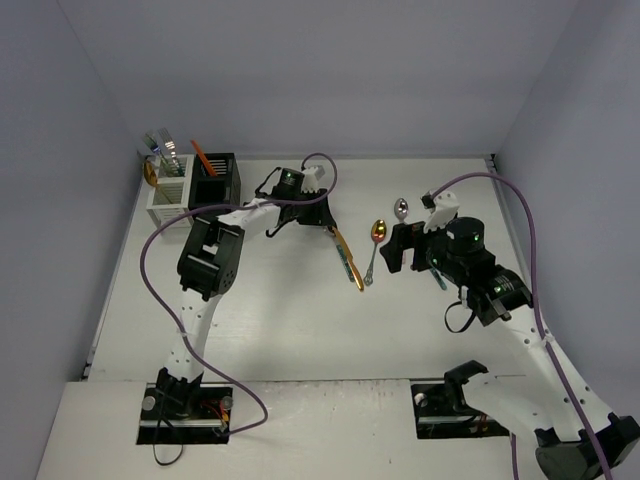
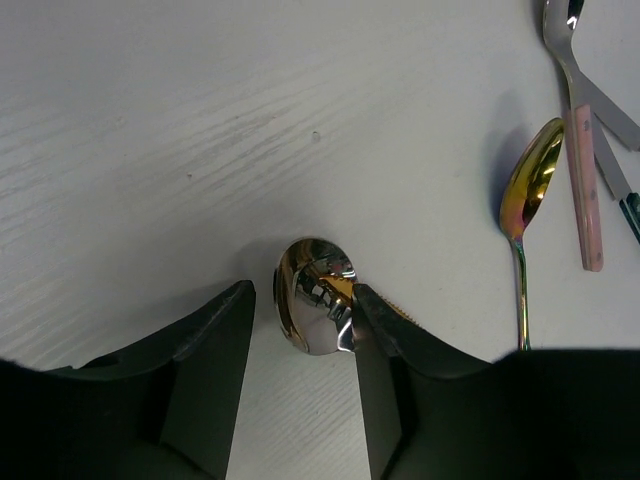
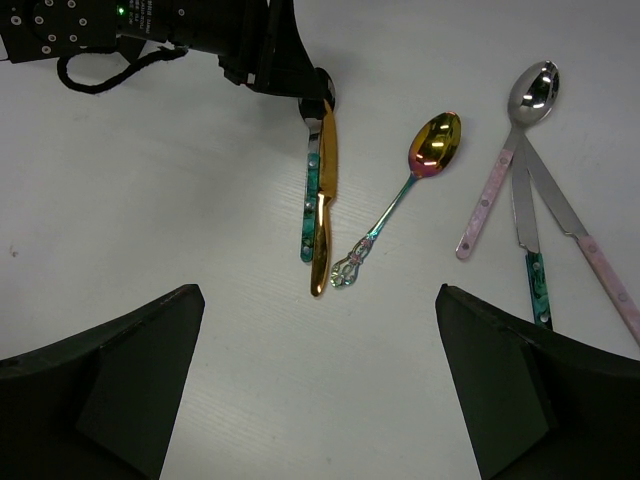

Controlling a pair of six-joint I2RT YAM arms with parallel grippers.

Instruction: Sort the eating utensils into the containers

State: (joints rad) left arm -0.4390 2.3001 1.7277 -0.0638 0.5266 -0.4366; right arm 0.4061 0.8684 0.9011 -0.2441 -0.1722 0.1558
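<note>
My left gripper [image 1: 322, 222] is open and low over the table. Between its fingers lies the silver bowl of a teal-handled spoon [image 2: 315, 298], with a gold knife's serrated tip [image 2: 345, 285] across it against the right finger [image 2: 385, 330]. In the right wrist view that gold knife [image 3: 322, 200] and the teal handle [image 3: 309, 215] lie side by side. A rainbow spoon [image 3: 432, 142], a pink-handled spoon [image 3: 533, 85], a pink-handled knife [image 3: 585, 245] and a teal-handled knife [image 3: 538, 285] lie to the right. My right gripper [image 3: 318, 300] is wide open and empty above them.
The white caddy [image 1: 168, 197] holds several utensils at the back left. The black caddy [image 1: 215, 185] beside it holds an orange-red chopstick [image 1: 203, 158]. Walls close the back and both sides.
</note>
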